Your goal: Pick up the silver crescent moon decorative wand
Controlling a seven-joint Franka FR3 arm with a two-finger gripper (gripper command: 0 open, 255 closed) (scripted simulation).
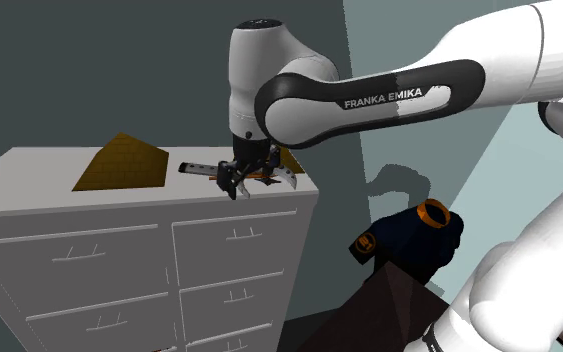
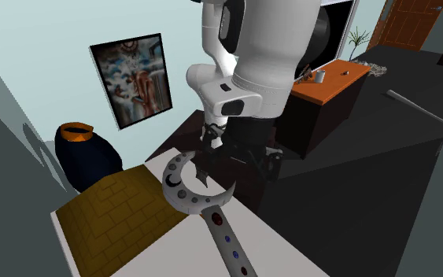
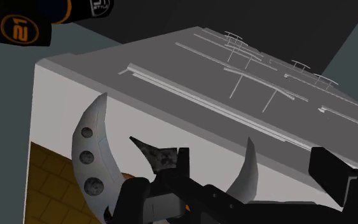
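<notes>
The silver crescent moon wand (image 2: pixel 186 186) lies on the white dresser top (image 1: pixel 29 180), its studded handle (image 2: pixel 229 242) pointing away from the arm. In the shoulder view the wand (image 1: pixel 197 168) rests near the dresser's right end, with my black gripper (image 1: pixel 251 184) down over its crescent head. From the wrist, the crescent (image 3: pixel 88 156) curves around a dark star, and one horn (image 3: pixel 248 170) stands between my fingers. The gripper (image 3: pixel 254 188) is open; neither finger touches the horn. From the second exterior view the gripper (image 2: pixel 239 160) sits just behind the crescent.
A gold brick-patterned pyramid (image 1: pixel 121 163) takes up the dresser's middle, close beside the wand. The dresser edge drops off right of the gripper. A dark blue vase with an orange rim (image 1: pixel 416 238) stands on the floor beyond. A painting (image 2: pixel 133 79) hangs on the wall.
</notes>
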